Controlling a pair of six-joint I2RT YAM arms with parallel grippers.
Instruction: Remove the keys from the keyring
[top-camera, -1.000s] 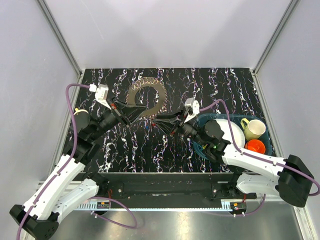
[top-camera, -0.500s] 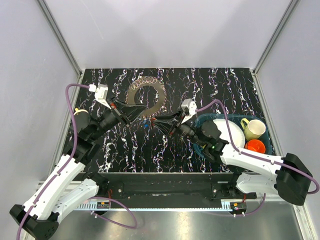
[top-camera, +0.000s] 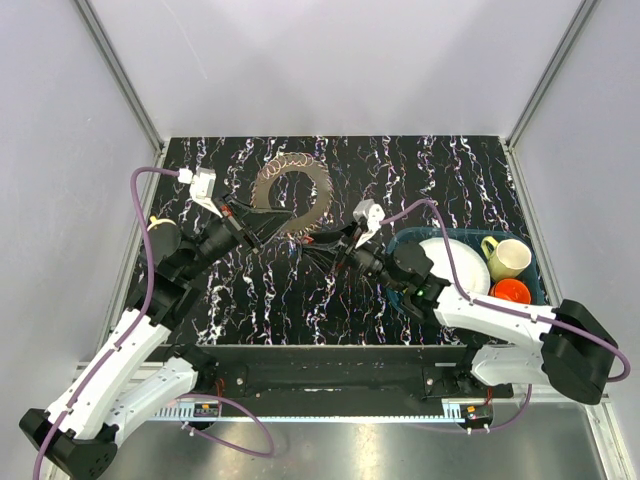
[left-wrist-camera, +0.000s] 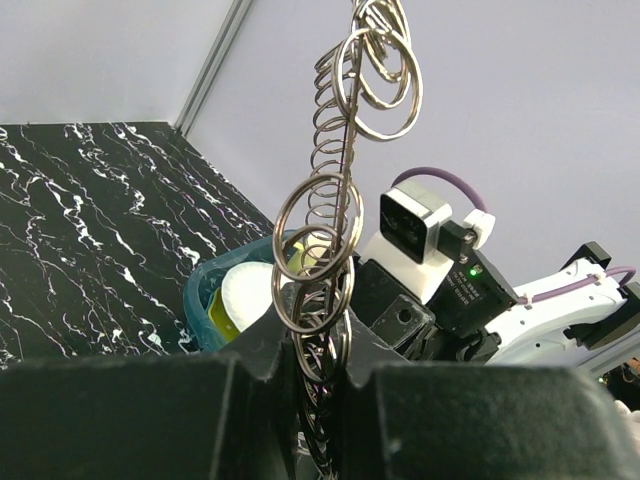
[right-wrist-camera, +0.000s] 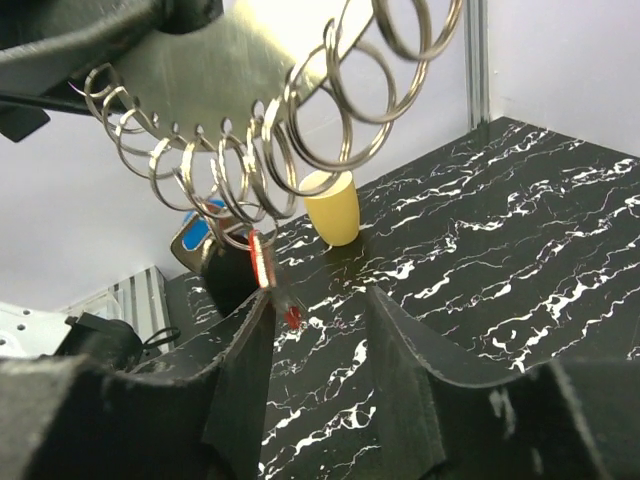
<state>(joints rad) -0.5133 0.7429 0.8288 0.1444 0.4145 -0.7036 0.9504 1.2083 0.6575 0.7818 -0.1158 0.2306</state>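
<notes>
The keyring (top-camera: 318, 198), a silvery wreath of many small rings, is held up off the black marbled table. My left gripper (top-camera: 280, 222) is shut on its lower edge; in the left wrist view the rings (left-wrist-camera: 345, 150) rise out of the closed jaws (left-wrist-camera: 320, 335). My right gripper (top-camera: 314, 246) is open just right of the ring. In the right wrist view the red key (right-wrist-camera: 262, 262) hangs from the rings (right-wrist-camera: 270, 150) and touches the tip of my right gripper's left finger (right-wrist-camera: 240, 370). The blue key (right-wrist-camera: 200, 235) hangs behind it. The open jaws (right-wrist-camera: 318, 300) hold nothing.
A blue bin (top-camera: 537, 290) at the right holds a white plate (top-camera: 450, 262), a cream mug (top-camera: 505, 257) and an orange cup (top-camera: 511, 292). A yellow rounded object (right-wrist-camera: 332, 205) stands at the table's left edge, near the left arm. Grey walls enclose the table.
My right gripper has moved left, closer to the keyring and the hanging keys. My left gripper has kept its hold on the ring, almost still.
</notes>
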